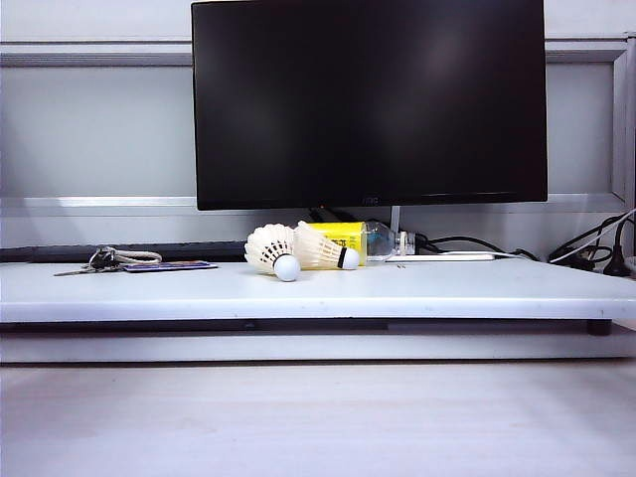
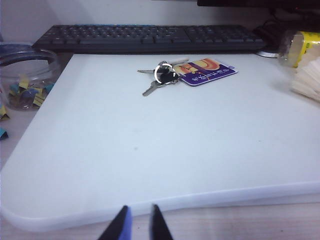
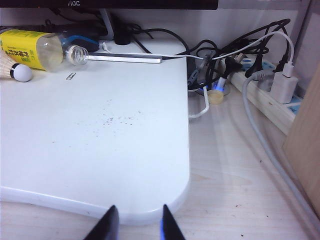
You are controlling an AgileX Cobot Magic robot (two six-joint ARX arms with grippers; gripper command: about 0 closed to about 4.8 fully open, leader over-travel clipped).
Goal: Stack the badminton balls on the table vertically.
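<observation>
- Waiting at the start: neither shuttlecock touched yet, both lying on their sides on the worktop [image 1: 447, 290], near its middle and just in front of the bottle [image 1: 370, 241].
- Left shuttlecock [image 1: 272, 249] with cork toward the front edge; right shuttlecock [image 1: 323, 250] with cork pointing right, black band beside it; feather skirts touching or overlapping, hard to tell which.
- Left pincer [image 2: 136, 225] low at the near left corner of the worktop, tips a narrow gap apart, grasping nothing.
- Right pincer [image 3: 136, 225] low at the near right corner, tips set wider, released and empty.
- Both well apart from the shuttlecocks.
- Next, by judgement: reaching in toward the middle, taking one shuttlecock by the cork or lower skirt, standing it cork down, then lowering the other, cork first, into the open cone.
- Needing a light grip on the feathers and a straight line-up, or the stack likely tips.
- Keys [image 2: 161, 76] and a purple tag [image 2: 205, 71] on the left side, clear of the path; tag writing too small to read.
- Bottle label yellow with dark print, unreadable.
- Monitor [image 1: 368, 99] bezel showing "AOC" in the right wrist view.
</observation>
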